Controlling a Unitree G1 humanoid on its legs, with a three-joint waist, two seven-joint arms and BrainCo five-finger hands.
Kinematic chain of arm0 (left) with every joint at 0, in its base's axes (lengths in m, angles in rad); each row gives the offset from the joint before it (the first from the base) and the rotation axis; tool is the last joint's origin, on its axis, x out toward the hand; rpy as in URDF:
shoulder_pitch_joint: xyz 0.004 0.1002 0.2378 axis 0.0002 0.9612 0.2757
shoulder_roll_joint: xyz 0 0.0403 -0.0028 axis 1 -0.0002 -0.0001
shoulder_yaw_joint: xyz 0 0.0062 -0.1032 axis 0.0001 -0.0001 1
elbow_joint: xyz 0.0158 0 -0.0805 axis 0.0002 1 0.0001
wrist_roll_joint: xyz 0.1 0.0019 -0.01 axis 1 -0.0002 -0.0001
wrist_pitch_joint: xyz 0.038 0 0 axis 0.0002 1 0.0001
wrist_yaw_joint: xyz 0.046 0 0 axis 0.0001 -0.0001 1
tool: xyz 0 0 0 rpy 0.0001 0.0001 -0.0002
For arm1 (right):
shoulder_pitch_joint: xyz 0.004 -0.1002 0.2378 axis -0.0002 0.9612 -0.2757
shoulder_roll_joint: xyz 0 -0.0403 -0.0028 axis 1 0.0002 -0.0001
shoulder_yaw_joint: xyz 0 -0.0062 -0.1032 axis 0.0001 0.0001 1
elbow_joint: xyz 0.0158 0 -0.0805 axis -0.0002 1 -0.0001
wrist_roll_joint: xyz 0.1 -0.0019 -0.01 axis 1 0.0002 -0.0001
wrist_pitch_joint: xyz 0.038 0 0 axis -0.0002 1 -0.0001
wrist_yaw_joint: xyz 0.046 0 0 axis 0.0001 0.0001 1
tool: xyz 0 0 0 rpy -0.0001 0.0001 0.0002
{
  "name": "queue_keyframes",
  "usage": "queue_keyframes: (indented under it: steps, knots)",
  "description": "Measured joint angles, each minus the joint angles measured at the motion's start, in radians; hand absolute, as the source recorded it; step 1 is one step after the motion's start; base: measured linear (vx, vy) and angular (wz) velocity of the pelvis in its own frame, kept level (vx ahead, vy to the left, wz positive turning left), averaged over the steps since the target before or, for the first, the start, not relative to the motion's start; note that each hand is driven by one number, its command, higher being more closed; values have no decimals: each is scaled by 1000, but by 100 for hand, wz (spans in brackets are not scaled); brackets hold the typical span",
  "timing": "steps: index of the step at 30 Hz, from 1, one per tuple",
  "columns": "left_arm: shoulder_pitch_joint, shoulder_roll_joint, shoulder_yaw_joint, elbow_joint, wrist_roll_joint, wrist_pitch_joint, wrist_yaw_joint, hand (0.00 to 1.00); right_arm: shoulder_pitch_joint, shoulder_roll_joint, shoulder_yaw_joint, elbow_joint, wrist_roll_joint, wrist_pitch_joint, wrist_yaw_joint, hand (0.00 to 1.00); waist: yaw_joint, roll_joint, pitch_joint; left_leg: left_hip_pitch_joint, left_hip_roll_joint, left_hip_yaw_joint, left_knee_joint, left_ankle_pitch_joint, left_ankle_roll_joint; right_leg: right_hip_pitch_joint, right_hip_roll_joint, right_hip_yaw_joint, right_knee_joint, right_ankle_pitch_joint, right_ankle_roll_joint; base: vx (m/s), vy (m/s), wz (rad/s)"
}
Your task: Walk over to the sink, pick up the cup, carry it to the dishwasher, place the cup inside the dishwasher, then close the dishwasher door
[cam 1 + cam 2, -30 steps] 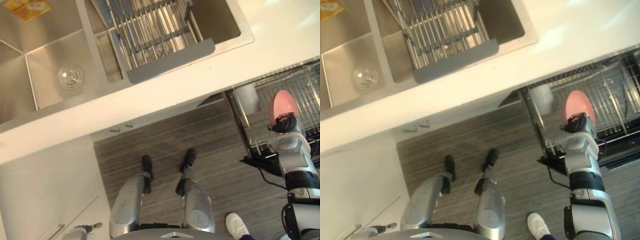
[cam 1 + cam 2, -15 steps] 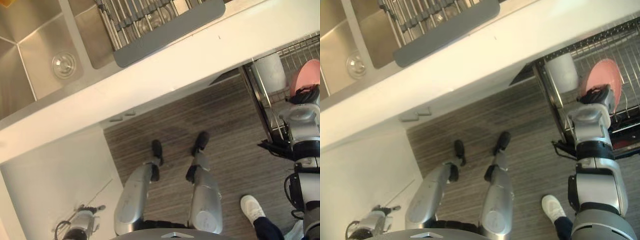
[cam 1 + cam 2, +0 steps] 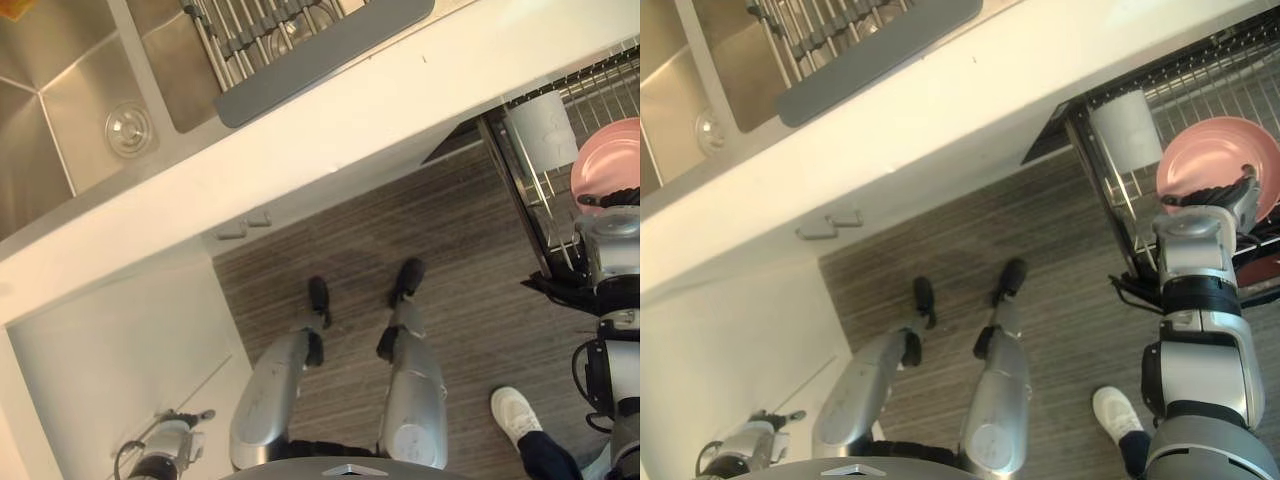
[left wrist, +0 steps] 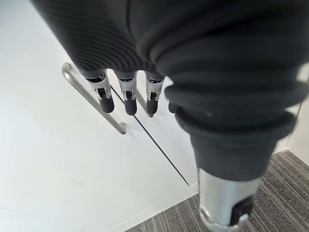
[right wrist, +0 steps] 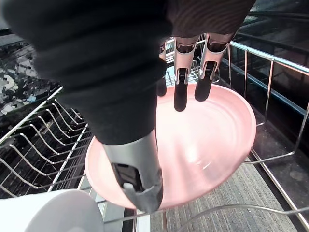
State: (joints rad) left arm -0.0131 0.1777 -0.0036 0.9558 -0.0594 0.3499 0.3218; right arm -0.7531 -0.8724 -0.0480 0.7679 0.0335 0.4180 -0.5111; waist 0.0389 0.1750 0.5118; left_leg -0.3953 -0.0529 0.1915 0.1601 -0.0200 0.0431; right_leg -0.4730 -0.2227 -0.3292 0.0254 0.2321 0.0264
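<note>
View shifted toward rack (image 3: pixel 1230 75); white cup (image 3: pixel 1127 130) just beside right robot hand (image 3: pixel 1218 193), fingers straight over pink plate (image 3: pixel 1215 160).

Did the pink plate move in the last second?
Yes: against the white cup beside it, the pink plate has tipped from nearly edge-on to showing its wide face.

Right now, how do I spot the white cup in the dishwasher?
Below the countertop's right end, the dishwasher's wire rack stands pulled out. The white cup sits in its corner by the counter edge, to the left of the pink plate. It is white and rounded; the plate is flat and pink.
</note>
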Motion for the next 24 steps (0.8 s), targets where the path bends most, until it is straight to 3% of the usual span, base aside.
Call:
queue_keyframes:
  steps: [5, 11, 14, 16, 17, 19, 21, 22, 24]
  knots:
    - [0, -1, 3, -5, 1, 2, -2, 0, 6, 0, -42, -6, 43, -14, -16, 0, -15, 0, 0, 43, 1, -3, -11, 7, -2, 46, 3, -6, -9, 5, 2, -2, -7, 0]
    - [17, -2, 84, -45, 3, 20, -26, 0, 131, 8, -231, -132, 161, -119, -65, 0, -45, -16, -1, 128, 1, -4, -39, 4, -4, 133, 9, -9, -42, 0, 11, 18, -1, -2]
    - [52, 2, 130, -56, 1, 24, -29, 0, 262, 73, -388, -214, 298, -224, -103, 0, -78, -58, -18, 175, 10, -2, -43, -8, -14, 181, 19, -9, -51, -3, 21, 76, -9, -9]
    - [78, 0, 161, -55, -12, 35, -37, 0, 396, 132, -489, -238, 397, -300, -115, 0, -102, -104, -64, 209, 21, -2, -42, -23, -25, 217, 29, -12, -53, -15, 20, 115, -13, -4]
    - [82, 1, 166, -55, -15, 41, -45, 0, 432, 143, -517, -238, 438, -328, -116, 0, -106, -114, -76, 221, 25, 0, -42, -28, -25, 229, 32, -13, -53, -17, 20, 145, -15, -9]
    - [88, -1, 206, -41, -15, 67, -74, 0, 540, 182, -639, -234, 626, -432, -100, 0, -116, -146, -134, 266, 36, 5, -46, -43, -33, 270, 38, -14, -50, -35, 20, 130, -8, -10]
    - [92, -4, 234, -40, -15, 70, -79, 0, 579, 197, -710, -226, 732, -483, -49, 0, -125, -157, -163, 297, 41, 10, -63, -44, -34, 294, 41, -14, -45, -46, 21, 55, -10, -9]
    - [92, -4, 251, -39, -16, 70, -87, 0, 615, 198, -756, -203, 808, -524, 16, 0, -127, -162, -186, 318, 45, 16, -77, -48, -39, 310, 44, -14, -41, -62, 17, 27, -16, -10]
    - [91, -9, 281, -38, -17, 70, -88, 0, 640, 211, -805, -196, 851, -540, 58, 0, -129, -160, -207, 332, 49, 21, -81, -56, -49, 323, 48, -15, -41, -69, 15, 29, -17, -9]
